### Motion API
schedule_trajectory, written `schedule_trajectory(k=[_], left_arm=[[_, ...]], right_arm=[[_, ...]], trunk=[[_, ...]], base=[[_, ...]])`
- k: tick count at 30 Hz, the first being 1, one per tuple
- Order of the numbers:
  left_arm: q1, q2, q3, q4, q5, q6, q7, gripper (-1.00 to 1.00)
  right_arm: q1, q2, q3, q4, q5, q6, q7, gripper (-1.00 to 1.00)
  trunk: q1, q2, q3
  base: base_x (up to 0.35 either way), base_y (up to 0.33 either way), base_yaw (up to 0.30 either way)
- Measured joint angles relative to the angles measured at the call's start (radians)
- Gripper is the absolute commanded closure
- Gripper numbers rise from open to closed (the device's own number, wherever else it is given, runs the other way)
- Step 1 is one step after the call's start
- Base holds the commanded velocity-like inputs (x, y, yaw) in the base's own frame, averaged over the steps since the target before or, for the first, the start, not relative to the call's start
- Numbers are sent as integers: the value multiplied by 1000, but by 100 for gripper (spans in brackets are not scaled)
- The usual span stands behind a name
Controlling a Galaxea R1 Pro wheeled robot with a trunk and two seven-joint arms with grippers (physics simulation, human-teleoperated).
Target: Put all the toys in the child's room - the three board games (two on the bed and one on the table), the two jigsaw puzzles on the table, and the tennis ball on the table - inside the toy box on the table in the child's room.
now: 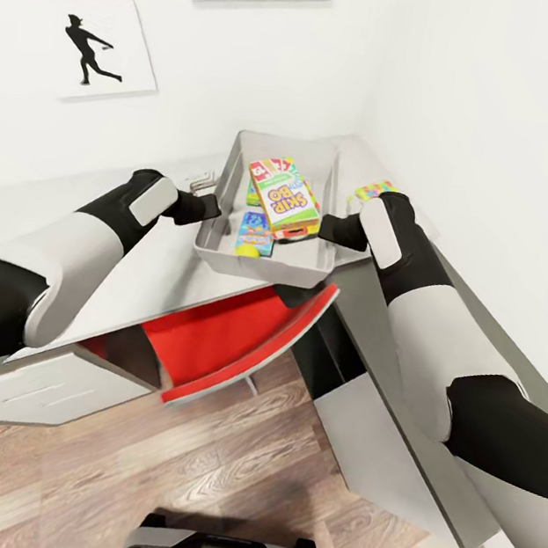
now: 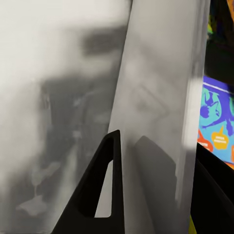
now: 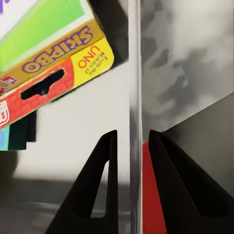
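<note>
Both my grippers clamp the toy box (image 1: pixel 263 259): my left gripper (image 1: pixel 207 207) straddles its left wall, my right gripper (image 1: pixel 335 228) pinches the right rim. Inside lies the Skip-Bo board game (image 1: pixel 284 197) atop a blue game box (image 1: pixel 254 233). A jigsaw puzzle (image 1: pixel 373 189) rests on the table (image 1: pixel 144 275) beside it, above the red chair (image 1: pixel 228 338).

The head camera is looking steeply down and forward over both arms at the desk (image 1: pixel 168 265) corner. Each wrist camera is peering along its tool's fingers, very close to a toy box (image 1: pixel 259 258) wall (image 2: pixel 156 97) (image 3: pixel 135 73). All views are sharing that box, but not its Skip-Bo game (image 1: pixel 285 197) (image 3: pixel 53 53).
</note>
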Motion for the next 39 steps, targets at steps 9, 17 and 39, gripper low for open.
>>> schedule_trajectory(k=[9,17,39], left_arm=[[9,0,7,-7,0,0,1,100],[9,0,9,-10,-4,5,2,100],[9,0,4,-29,6,-10,0,100]], right_arm=[[0,0,2,1,3,4,0,100],[0,-1,2,1,1,3,0,100],[2,-3,0,-32,14,6,-2,100]], trunk=[[-8,0,-6],[-7,0,-6],[0,0,-6]], base=[[-10,0,242],[-1,0,204],[-105,0,65]])
